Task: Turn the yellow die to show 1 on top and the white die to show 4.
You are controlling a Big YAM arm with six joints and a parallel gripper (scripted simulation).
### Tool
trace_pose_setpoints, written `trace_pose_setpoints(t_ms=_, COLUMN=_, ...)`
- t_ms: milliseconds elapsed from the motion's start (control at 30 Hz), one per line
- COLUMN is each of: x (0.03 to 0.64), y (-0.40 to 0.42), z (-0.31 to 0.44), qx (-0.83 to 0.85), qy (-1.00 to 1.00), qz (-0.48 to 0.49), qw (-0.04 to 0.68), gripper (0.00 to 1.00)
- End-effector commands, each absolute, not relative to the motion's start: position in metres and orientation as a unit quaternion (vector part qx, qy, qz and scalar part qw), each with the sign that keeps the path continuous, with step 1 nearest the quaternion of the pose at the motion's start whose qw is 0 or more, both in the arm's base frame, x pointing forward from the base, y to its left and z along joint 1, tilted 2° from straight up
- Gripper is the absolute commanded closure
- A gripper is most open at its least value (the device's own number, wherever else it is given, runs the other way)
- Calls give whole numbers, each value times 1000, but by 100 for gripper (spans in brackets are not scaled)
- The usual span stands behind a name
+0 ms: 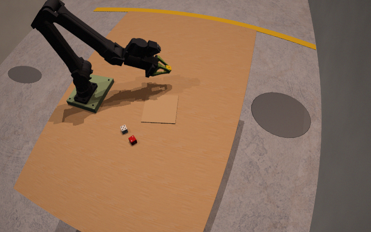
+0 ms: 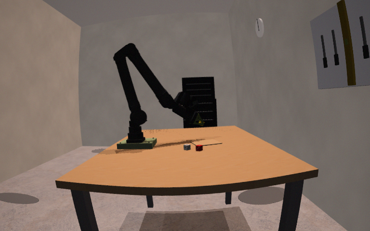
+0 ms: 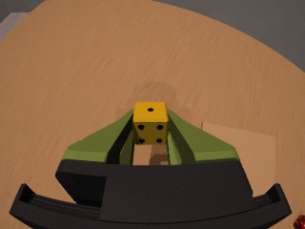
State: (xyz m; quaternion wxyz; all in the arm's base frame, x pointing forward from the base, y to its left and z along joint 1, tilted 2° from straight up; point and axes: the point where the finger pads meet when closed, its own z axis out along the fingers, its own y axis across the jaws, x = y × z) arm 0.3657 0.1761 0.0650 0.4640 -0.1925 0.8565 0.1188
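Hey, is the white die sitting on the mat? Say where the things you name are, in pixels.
No, the white die [image 1: 123, 128] [image 2: 186, 147] sits on the bare table [image 1: 164, 175] [image 2: 185, 168], off the mat [image 1: 161, 110] [image 2: 208, 142].

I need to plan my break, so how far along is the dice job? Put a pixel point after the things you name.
Nothing looks finished. In hand: the end effector [image 1: 167, 68] [image 2: 200, 122] [image 3: 150, 115] grips the yellow die [image 1: 168, 67] [image 3: 151, 123] aloft. Left: placing it 1-up; turning the white die [image 1: 123, 128] [image 2: 186, 147], showing 5, and moving it onto the mat [image 1: 161, 110] [image 2: 208, 142] [image 3: 243, 148].

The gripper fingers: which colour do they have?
Green, clearest in the wrist view.
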Motion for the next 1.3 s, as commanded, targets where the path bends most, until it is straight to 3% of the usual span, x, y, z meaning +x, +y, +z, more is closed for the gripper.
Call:
trace_pose_setpoints(t_ms=0, x=375, y=176, z=74, qx=-176, qy=837, qz=129, qw=503, gripper=80)
trace_pose_setpoints(t_ms=200, x=384, y=180, z=92, qx=-173, qy=822, qz=134, qw=526, gripper=80)
trace_pose_setpoints(t_ms=1267, x=375, y=187, z=5, qx=-182, qy=830, qz=135, qw=511, gripper=80)
